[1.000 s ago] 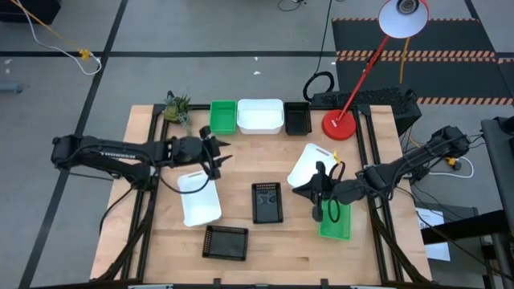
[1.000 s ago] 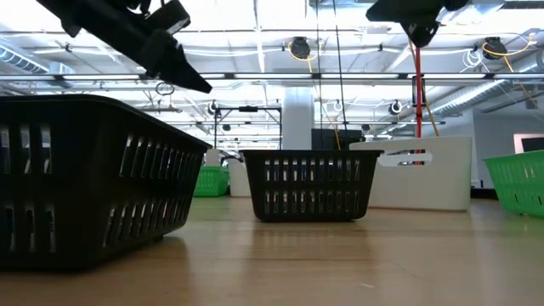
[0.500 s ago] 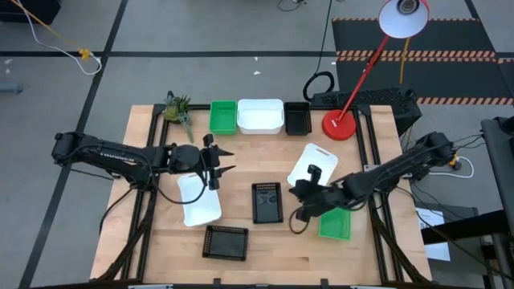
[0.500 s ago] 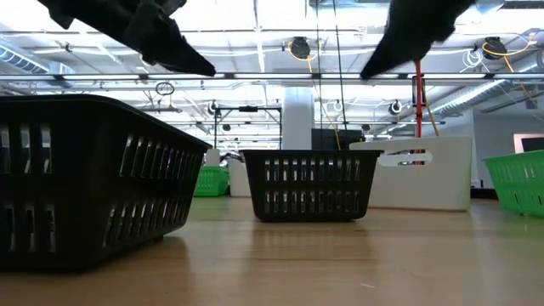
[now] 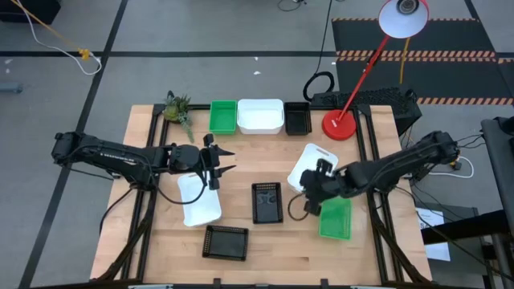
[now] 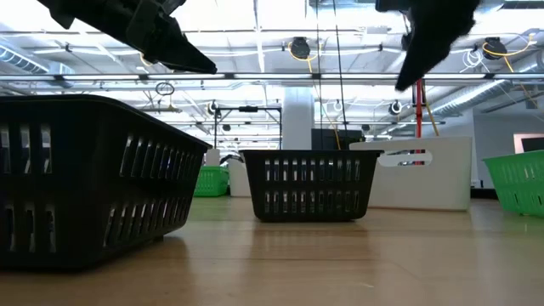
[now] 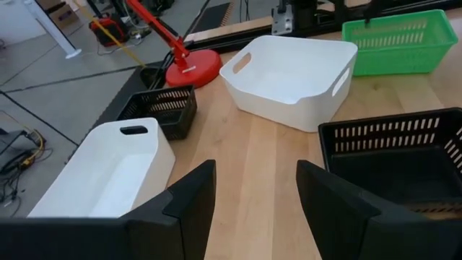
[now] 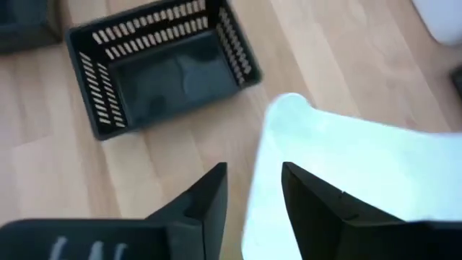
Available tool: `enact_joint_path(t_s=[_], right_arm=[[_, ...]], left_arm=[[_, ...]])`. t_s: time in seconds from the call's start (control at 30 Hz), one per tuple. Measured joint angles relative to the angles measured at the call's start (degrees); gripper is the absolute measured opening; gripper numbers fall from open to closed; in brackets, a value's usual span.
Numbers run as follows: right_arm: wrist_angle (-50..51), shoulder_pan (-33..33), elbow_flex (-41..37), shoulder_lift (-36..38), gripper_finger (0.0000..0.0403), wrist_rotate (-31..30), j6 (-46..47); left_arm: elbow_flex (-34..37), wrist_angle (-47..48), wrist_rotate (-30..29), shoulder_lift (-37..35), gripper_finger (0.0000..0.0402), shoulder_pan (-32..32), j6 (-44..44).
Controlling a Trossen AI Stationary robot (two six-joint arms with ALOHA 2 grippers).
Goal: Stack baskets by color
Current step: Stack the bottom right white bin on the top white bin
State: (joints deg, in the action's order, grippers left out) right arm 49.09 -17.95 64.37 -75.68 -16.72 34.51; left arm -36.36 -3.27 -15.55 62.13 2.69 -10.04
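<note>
I see the table (image 5: 241,245) filling the middle of the high view. Along its top edge sit one green basket (image 5: 223,116), one white basket (image 5: 260,116) and one black basket (image 5: 297,118). Left of centre my left gripper (image 5: 220,160) hangs spread and empty over a white basket (image 5: 199,201). Right of centre my right gripper (image 5: 313,186) shows parted fingers holding nothing, between another white basket (image 5: 309,163) and a green one (image 5: 336,219). Two black baskets (image 5: 267,202) lie lower centre.

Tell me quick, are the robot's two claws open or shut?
Left gripper: open, holding nothing.
Right gripper: open, holding nothing.
</note>
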Motion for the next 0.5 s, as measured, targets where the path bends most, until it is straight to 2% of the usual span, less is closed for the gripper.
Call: enact_joint_path(t_s=[0.1, 0.2, 0.3, 0.5], right_arm=[[9.52, 1.33, 4.88, -0.10, 0.0132, 3.47, -0.87], [14.72, 2.11, 6.82, -0.68, 0.0132, 5.96, -3.32], [15.12, 2.15, 5.53, -0.72, 0.0132, 9.13, -2.23], [11.54, 0.01, -0.96, -1.09, 0.0132, 10.01, -0.89]], left_arm=[[0.00, -0.07, 0.00, 0.00, 0.0195, -0.04, -0.15], [0.00, -0.04, 0.00, 0.00, 0.0195, -0.03, -0.19], [0.00, -0.02, 0.00, 0.00, 0.0195, -0.03, -0.18], [0.00, -0.02, 0.02, 0.00, 0.0195, -0.03, -0.31]])
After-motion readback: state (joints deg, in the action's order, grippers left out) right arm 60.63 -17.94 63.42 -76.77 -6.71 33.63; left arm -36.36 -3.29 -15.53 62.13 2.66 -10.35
